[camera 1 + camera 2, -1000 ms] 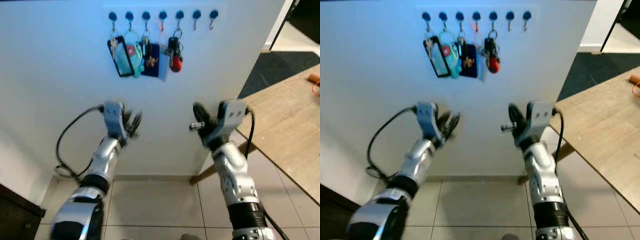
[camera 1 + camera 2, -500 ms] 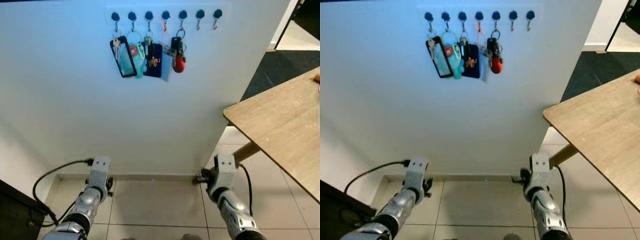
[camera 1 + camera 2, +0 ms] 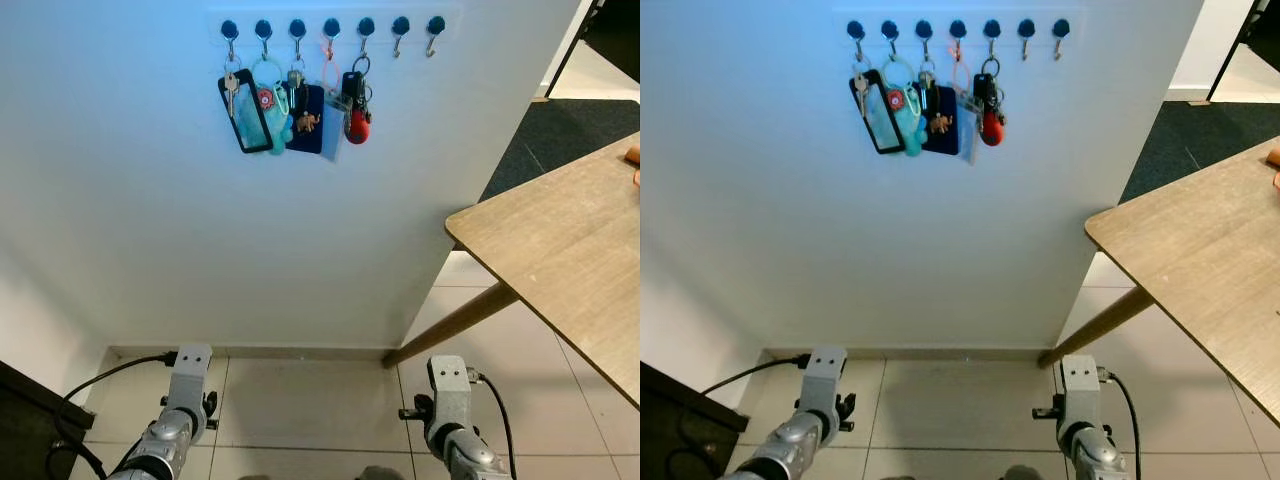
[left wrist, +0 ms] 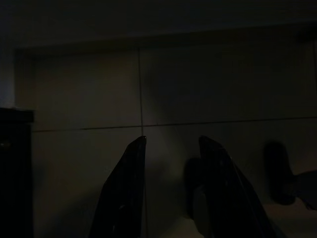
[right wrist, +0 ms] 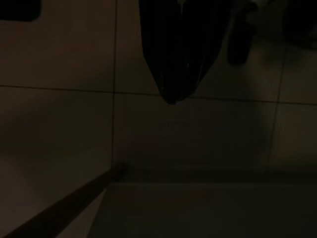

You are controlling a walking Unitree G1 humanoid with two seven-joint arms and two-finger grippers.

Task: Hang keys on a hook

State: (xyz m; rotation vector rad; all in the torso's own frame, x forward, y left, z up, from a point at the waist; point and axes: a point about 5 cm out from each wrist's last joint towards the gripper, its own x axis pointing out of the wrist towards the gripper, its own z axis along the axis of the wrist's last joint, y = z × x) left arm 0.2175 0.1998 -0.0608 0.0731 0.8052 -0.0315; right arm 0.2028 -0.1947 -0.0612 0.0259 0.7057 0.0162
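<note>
The left jaws (image 4: 171, 186) stand apart and empty; the right jaws (image 5: 176, 54) are pressed together. Both arms have dropped low, still well above the floor. The keys (image 3: 352, 95) hang on the hooks (image 3: 330, 28), upper middle. Job looks done.

Both head eyes look forward and down at one wall (image 3: 150, 200); wrist cameras face dim floor tiles (image 4: 89, 89) from well above.
</note>
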